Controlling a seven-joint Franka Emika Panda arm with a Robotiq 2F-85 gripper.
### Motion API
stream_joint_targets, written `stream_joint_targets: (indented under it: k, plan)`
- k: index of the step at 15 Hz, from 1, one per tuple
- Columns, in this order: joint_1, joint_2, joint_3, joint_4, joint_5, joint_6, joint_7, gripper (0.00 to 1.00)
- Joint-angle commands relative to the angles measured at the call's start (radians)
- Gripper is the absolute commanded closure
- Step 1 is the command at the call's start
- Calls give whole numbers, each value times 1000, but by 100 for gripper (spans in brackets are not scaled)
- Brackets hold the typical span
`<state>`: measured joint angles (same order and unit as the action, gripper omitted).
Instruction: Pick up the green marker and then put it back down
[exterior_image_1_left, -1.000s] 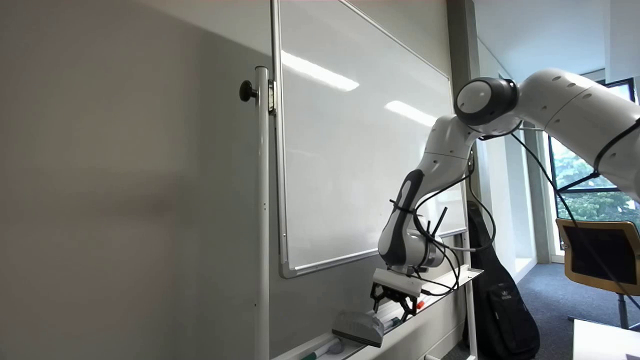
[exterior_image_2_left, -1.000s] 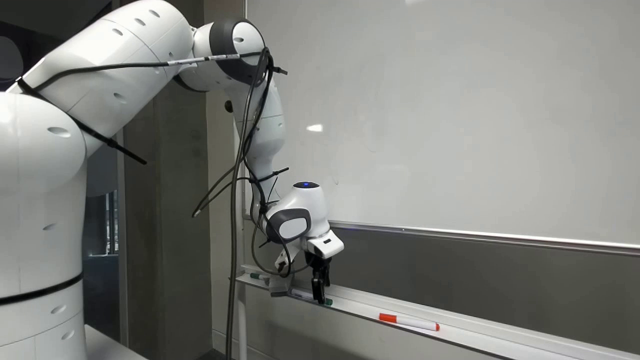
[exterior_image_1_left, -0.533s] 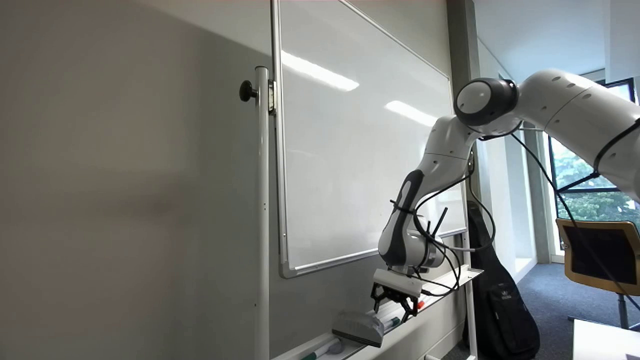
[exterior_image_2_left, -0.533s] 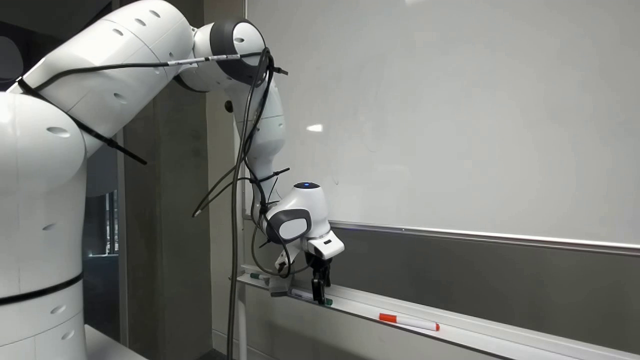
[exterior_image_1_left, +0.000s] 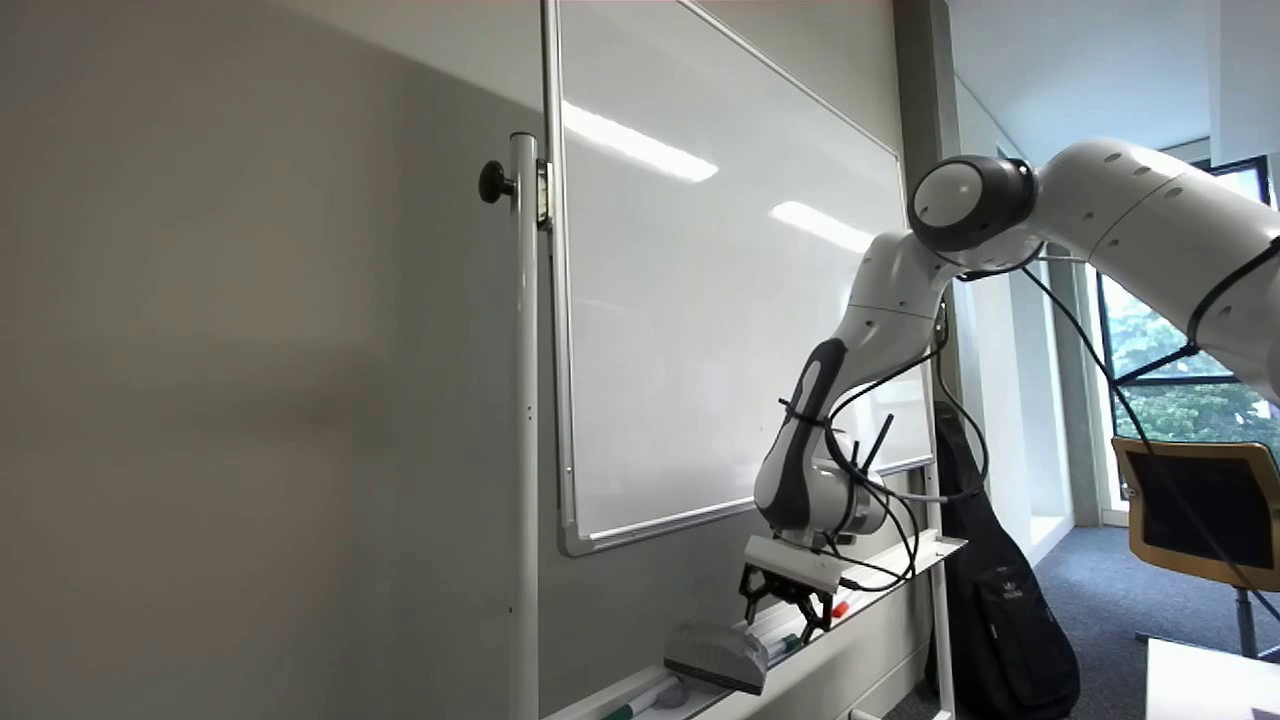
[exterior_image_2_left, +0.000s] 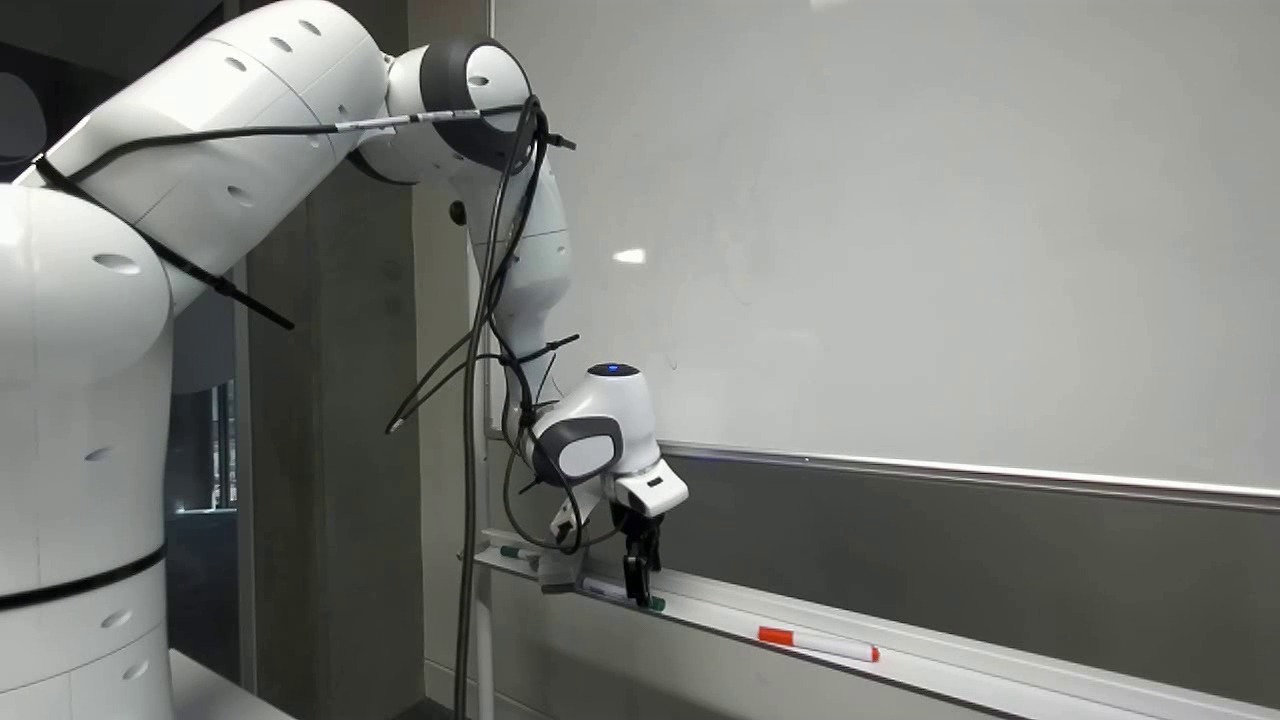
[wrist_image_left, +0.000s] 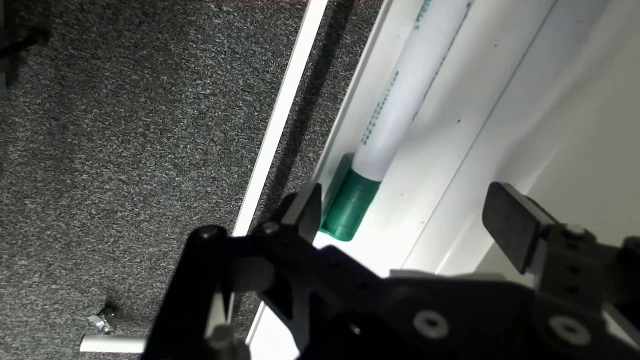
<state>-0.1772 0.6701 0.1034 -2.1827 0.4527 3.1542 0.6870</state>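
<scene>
The green marker, white-barrelled with a green cap (wrist_image_left: 352, 202), lies along the front lip of the whiteboard tray. In the wrist view its capped end points down toward my gripper (wrist_image_left: 406, 212), which is open and holds nothing. One finger is close beside the cap on the lip side, and whether they touch cannot be told. The opposite finger stands well away, toward the wall side. In both exterior views my gripper (exterior_image_1_left: 782, 627) (exterior_image_2_left: 647, 588) is low over the tray, straddling its width, with the green cap (exterior_image_1_left: 787, 644) (exterior_image_2_left: 656, 604) near one fingertip.
A grey eraser (exterior_image_1_left: 715, 652) (exterior_image_2_left: 560, 570) sits on the tray (exterior_image_2_left: 960, 685) by the marker's far end. Beyond it lies another green-capped marker (exterior_image_1_left: 640, 700) (exterior_image_2_left: 515, 552). On the opposite side is a red marker (exterior_image_2_left: 820, 645). The whiteboard (exterior_image_2_left: 900, 250) rises behind.
My gripper has stayed in place. The jaws remain open, and the markers and eraser have not moved.
</scene>
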Motion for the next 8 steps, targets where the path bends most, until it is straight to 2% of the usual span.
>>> stream_joint_targets:
  k: [1, 4, 8]
  plan:
    - [-13, 10, 19, 19, 30, -9, -29, 14]
    - [-14, 12, 22, 23, 30, -10, -30, 16]
    - [-14, 14, 22, 22, 31, -11, -30, 9]
